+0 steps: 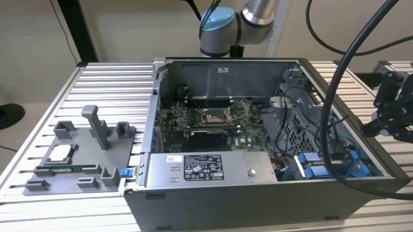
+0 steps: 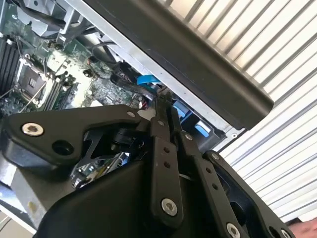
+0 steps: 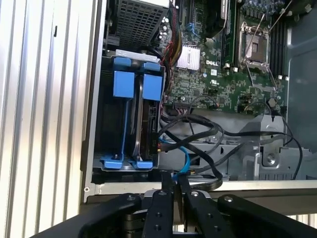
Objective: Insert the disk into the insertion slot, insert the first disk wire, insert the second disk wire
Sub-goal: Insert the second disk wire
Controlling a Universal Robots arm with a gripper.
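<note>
A: Two blue carriers sit in the insertion slot (image 1: 329,166) in the exterior view, at the corner of the computer case (image 1: 258,193) beside the power-supply box (image 1: 206,170). The disk (image 1: 310,165) looks seated there.

B: And the tool (image 1: 387,126)?

A: Just outside the computer case, hovering over the slatted table (image 1: 96,87) next to the wall nearest the slot. From here I cannot tell its state.

B: Second wrist view?

A: The tool (image 2: 166,106) has its fingers pressed together with nothing between them, pointing at a blue wire (image 2: 147,80) near the case rim.

B: First wrist view?

A: Same: tool (image 3: 172,179) closed and empty, tips near the case rim. The disk (image 3: 148,119) stands edge-on in the insertion slot (image 3: 109,119), tabs down at the bay's end. A blue wire (image 3: 184,153) and black cables (image 3: 198,129) lie loose beside it.

B: So, progress?

A: Disk insertion looks done. I judge the wires are left; whether either is plugged in, I cannot see.
</note>
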